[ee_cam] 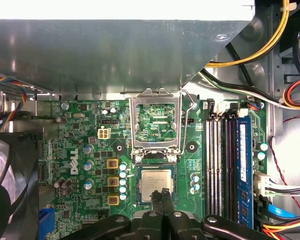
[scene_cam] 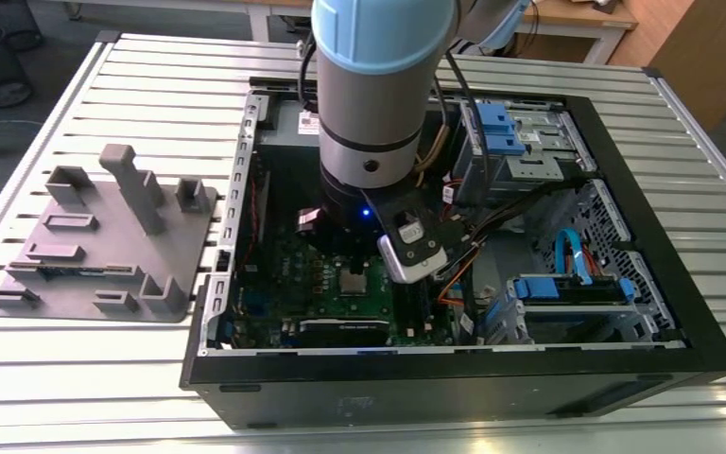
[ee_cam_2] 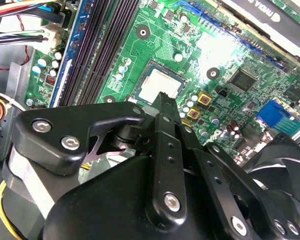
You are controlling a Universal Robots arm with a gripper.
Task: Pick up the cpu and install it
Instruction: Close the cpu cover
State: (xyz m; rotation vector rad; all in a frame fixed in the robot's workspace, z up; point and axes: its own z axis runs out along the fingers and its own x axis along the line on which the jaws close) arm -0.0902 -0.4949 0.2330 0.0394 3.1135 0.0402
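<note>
An open computer case (scene_cam: 464, 388) lies on the slatted worktop (scene_cam: 86, 378), with a grey tray (scene_cam: 98, 265) beside it toward the exterior view's left. The arm (scene_cam: 370, 85) reaches down into the case over the green circuit board (ee_cam: 75, 150). In the first wrist view the socket frame (ee_cam: 133, 125) stands flipped open. The cpu (ee_cam: 152, 181) lies flat in the socket just beside it. The end effector (ee_cam: 164, 194) is clenched on nothing, its tips over the cpu's edge.
</note>
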